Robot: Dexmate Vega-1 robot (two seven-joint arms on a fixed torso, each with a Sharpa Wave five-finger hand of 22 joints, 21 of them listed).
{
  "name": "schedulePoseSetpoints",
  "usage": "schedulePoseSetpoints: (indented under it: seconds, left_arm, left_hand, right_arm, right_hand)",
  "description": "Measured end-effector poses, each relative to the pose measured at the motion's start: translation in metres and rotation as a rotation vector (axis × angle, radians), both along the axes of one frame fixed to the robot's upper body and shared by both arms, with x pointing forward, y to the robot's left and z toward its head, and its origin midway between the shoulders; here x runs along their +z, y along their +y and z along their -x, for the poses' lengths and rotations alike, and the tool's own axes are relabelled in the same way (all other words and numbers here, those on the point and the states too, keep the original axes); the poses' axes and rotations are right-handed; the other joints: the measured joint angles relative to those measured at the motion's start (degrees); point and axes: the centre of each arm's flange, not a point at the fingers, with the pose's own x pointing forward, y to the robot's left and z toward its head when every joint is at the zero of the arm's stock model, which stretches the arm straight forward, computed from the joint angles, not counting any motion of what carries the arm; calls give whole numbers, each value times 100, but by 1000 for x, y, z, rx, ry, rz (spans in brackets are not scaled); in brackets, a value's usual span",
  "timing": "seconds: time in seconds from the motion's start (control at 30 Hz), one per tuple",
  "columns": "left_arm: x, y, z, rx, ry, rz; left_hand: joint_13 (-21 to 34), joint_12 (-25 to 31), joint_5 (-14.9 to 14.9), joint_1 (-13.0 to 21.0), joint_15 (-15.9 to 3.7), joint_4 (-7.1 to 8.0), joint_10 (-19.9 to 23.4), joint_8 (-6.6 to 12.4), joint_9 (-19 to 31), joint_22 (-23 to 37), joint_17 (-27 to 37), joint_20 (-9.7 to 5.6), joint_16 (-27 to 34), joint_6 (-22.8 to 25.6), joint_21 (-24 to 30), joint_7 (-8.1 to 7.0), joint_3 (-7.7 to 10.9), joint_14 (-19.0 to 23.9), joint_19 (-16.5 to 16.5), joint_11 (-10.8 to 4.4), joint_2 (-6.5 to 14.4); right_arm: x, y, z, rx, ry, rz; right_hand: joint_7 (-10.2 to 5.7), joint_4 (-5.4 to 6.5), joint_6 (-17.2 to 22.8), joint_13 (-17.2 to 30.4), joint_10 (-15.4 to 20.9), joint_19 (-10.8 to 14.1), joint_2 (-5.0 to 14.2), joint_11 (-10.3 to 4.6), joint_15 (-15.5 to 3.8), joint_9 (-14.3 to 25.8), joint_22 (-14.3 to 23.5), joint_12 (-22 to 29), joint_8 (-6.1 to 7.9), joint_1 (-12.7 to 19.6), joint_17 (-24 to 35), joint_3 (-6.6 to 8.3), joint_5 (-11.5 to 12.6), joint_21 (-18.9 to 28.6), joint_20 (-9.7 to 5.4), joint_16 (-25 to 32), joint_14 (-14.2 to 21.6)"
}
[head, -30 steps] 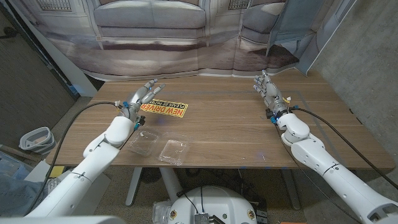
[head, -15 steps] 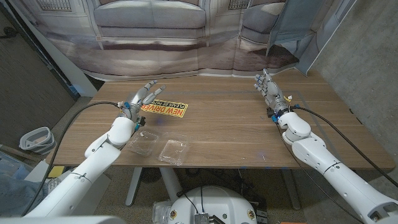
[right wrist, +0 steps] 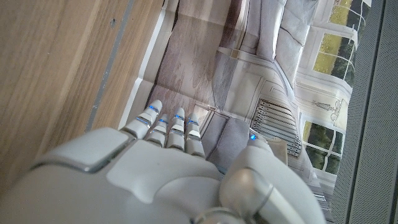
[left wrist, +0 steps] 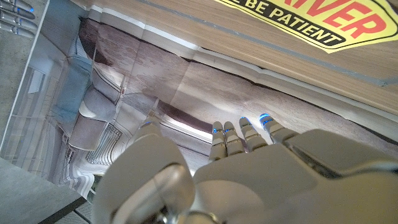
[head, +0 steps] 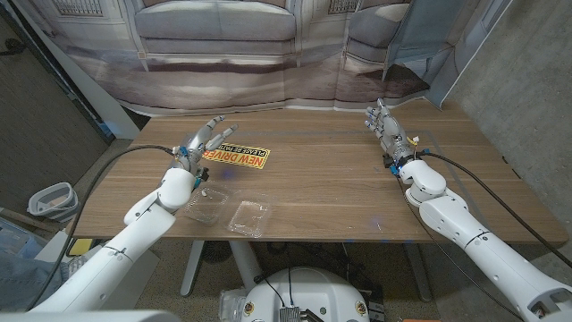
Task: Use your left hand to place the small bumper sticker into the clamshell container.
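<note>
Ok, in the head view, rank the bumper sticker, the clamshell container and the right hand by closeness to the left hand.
1. Bumper sticker, just beside the left hand.
2. Clamshell container, open, near the table's front edge.
3. Right hand, across the table.

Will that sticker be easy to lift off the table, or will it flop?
The sticker lies flat on the table, so getting the left hand's fingers under an edge looks hard. It seems thin, so probably light and floppy. It may slide when pushed.

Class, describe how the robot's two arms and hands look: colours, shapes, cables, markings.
Both arms are glossy white rounded shells. The left hand and right hand are silver-grey, with small blue lights at the fingertips. A black cable runs along each arm to the wrist.
</note>
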Motion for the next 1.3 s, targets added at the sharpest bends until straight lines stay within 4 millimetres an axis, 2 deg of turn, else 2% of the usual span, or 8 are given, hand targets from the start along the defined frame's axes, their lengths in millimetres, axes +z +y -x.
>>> schedulePoseSetpoints:
  seconds: [1.3]
  left_arm:
    - [2, -10, 3, 139, -15, -115]
  left_hand:
    - [-1, 0, 25, 181, 14, -65, 38, 0, -1, 0, 28, 1, 0, 92, -22, -32, 19, 54, 59, 82, 75]
  right_arm:
    - [0, -9, 2, -9, 3, -9]
  right_hand:
    - [-31, 0, 31, 0, 50, 92, 0, -11, 10, 0, 0, 0, 0, 0, 0, 0, 0, 0, 11, 24, 133]
